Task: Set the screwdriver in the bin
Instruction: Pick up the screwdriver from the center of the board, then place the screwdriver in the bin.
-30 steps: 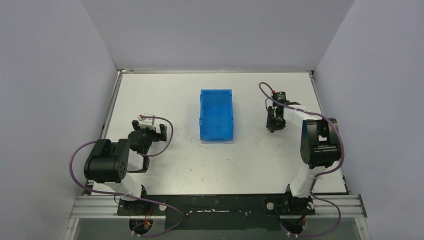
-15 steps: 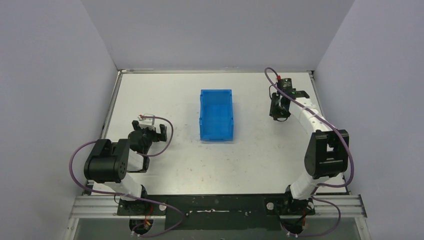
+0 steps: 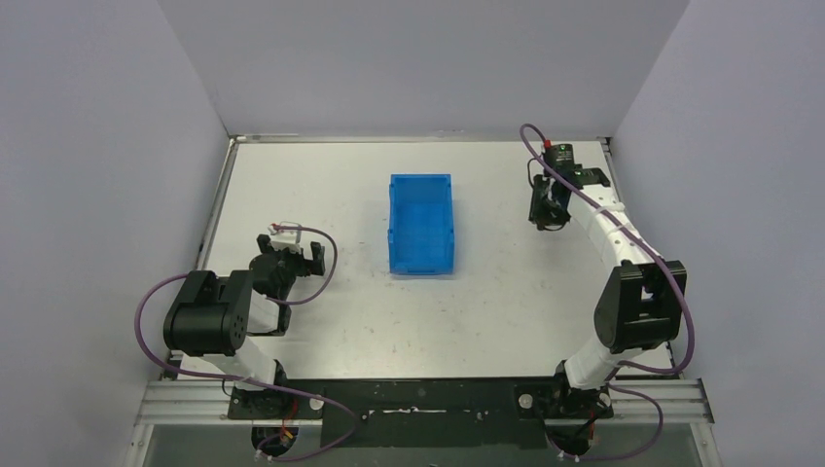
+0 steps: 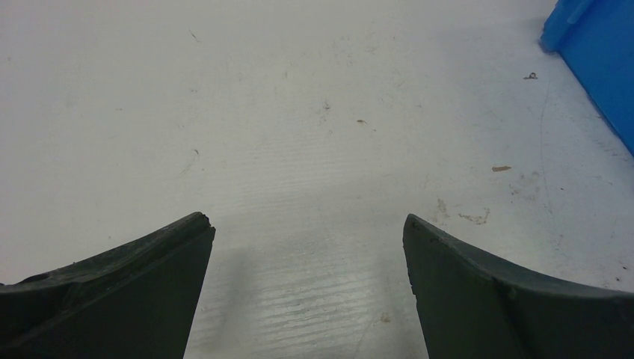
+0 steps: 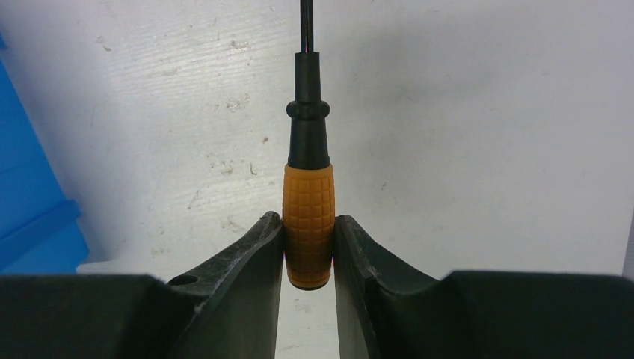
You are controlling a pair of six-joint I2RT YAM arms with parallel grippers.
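Right tool [image 5: 308, 224] clamps the screwdriver [image 5: 307, 187] by its orange handle near the surface's [image 3: 340, 195] far right corner, shaft pointing ahead; bin [image 3: 421, 224] lies leftward mid-surface; left tool [image 4: 305, 224] wide, empty.

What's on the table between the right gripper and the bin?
Nothing: the top view shows only bare table between the right gripper, shut on the screwdriver, and the bin.
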